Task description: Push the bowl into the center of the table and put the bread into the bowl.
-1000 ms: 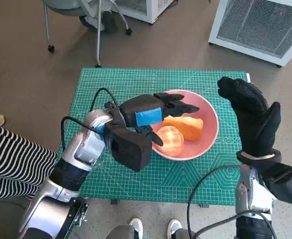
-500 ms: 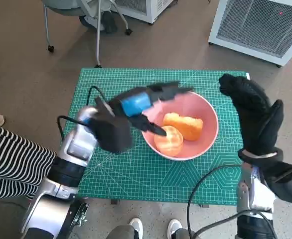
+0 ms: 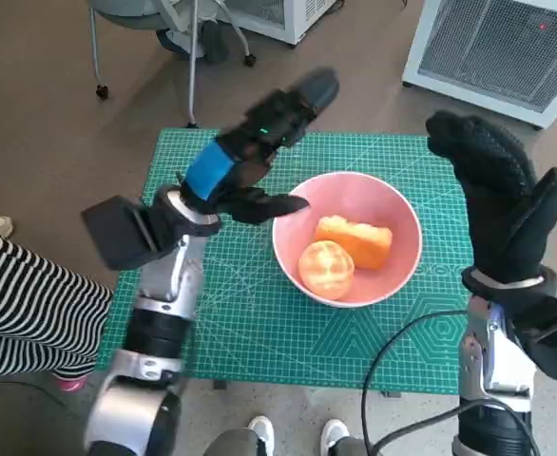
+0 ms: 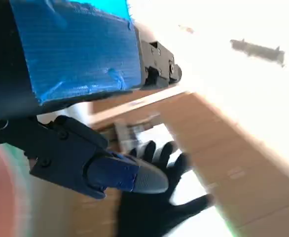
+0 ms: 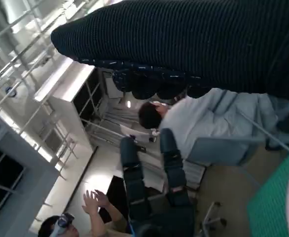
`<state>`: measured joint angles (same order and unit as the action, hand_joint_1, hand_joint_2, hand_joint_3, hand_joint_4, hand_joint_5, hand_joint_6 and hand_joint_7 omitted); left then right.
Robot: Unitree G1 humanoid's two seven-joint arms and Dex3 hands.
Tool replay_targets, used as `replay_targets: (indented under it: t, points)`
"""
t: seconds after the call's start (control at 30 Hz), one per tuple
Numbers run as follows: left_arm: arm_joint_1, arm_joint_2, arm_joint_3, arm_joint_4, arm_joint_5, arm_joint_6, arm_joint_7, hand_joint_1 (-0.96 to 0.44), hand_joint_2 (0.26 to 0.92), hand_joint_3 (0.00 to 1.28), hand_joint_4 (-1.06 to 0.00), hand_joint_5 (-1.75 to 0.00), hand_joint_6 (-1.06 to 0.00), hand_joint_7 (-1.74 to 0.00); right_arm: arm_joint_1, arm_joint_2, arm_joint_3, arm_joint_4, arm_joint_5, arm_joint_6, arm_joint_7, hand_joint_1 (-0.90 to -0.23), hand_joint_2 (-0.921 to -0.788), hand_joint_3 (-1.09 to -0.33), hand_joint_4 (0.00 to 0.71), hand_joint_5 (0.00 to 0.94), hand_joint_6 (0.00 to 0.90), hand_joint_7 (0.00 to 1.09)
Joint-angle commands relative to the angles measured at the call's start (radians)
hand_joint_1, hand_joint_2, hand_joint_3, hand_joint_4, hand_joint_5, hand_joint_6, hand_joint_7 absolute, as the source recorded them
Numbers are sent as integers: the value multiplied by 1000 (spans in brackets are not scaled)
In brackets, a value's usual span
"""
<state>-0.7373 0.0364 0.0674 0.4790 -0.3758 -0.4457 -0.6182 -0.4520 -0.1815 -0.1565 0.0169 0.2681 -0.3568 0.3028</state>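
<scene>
**A:** Bowl — pink, sits right of middle in the head frame on the green cutting mat. Two pieces of bread inside: a round one at the near side, a wedge-shaped one just behind it, touching.

**B:** And the hands?

**A:** Left hand is up in the upper-middle of the frame, above the mat's far left part, fingers stretched out and apart, holding nothing. Right hand is raised at the right edge, beside the bowl but not touching — gloved fingers spread, empty too.

**B:** Anything else?

**A:** Striped sleeve or leg of a person at lower left, and a chair at the top.
</scene>
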Motion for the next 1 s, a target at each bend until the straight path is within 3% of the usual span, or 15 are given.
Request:
replay_targets:
  t: [0.03, 0.13, 0.27, 0.63, 1.0]
  points:
    - [29, -14, 15, -49, -10, 3, 23, -725, 921, 407, -110, -16, -121, -273, -19, -16, -1, 16, -20, 16, -9, -708, -921, -755, 190, 2, 69, 413]
    - [36, -13, 18, -63, -4, 2, 32, -718, 921, 443, -105, -13, -39, -410, -36, -21, -1, 32, -19, 10, -5, -702, -921, -754, 190, 2, 71, 413]
    - [44, -12, 19, -81, 10, -4, 50, -722, 921, 471, -93, -6, -7, -447, -55, -24, 1, 55, -15, 3, 1, -702, -921, -749, 189, 1, 74, 413]
    - [78, -33, 25, -107, 40, -59, 112, -729, 921, 490, -87, -4, 1, -411, -87, -26, 4, 96, -18, 10, -1, -754, -921, -696, 186, 0, 89, 413]
    - [99, -38, 18, -109, 58, -80, 142, -728, 921, 481, -83, -2, 1, -408, -96, -21, 3, 124, -10, 8, 1, -761, -921, -676, 199, 7, 106, 414]
